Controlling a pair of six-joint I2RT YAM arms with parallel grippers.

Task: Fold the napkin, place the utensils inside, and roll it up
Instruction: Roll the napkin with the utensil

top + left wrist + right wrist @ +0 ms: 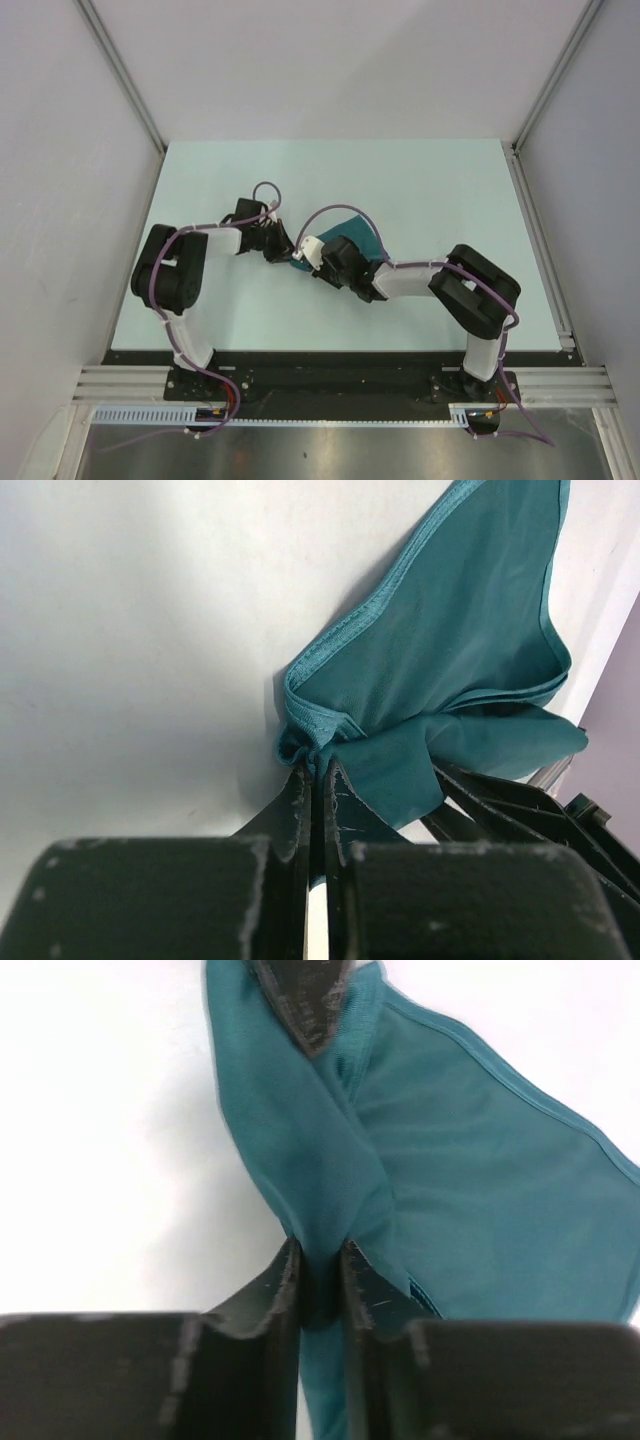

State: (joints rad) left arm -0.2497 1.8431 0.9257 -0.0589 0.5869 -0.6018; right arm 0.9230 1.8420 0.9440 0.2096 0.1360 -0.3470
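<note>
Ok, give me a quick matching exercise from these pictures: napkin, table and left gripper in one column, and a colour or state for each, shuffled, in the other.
Column one:
1. napkin
2. table
3. left gripper

Column two:
A. pale mint green
B. shut on a hemmed corner of cloth
C. teal

Pairs: 1-C, 2-A, 3-B.

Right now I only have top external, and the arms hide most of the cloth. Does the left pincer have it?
Observer: Yes, the left wrist view shows the left pincer shut on a hemmed corner of the napkin.
Operator: And the right?
Observer: The right pincer pinches a raised fold of it.
Operator: Cloth flat?
Observer: No, it is bunched in layered folds near the pincers.
</note>
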